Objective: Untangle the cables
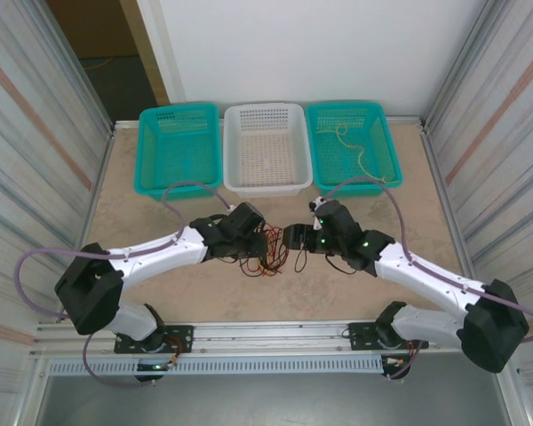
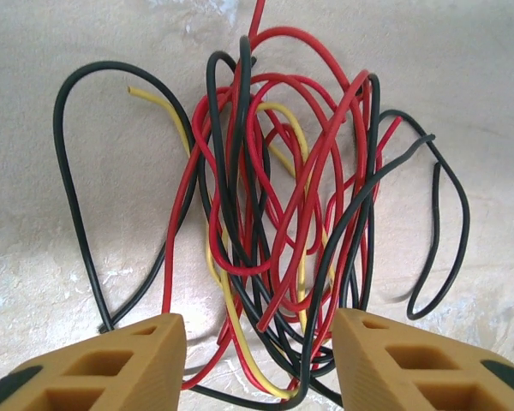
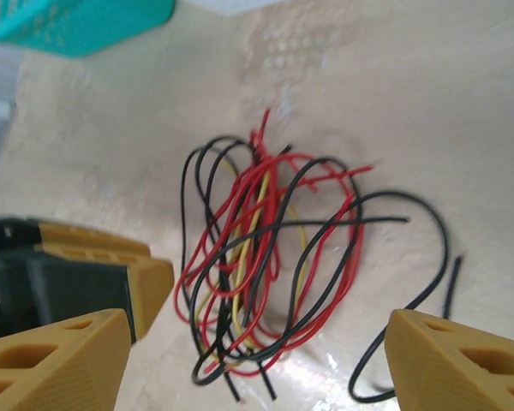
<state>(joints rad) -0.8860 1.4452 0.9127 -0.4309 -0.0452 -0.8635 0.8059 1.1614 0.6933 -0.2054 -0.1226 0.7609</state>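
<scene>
Red, black and yellow cables (image 2: 265, 223) lie tangled; left gripper (image 2: 257, 330) and right gripper (image 3: 257, 325) gape empty, regrasp pending, likely pinching one loose end.

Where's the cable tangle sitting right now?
In the top view the cable tangle lies mid-table, between the left gripper and the right gripper, on the near side of the white basket.
</scene>
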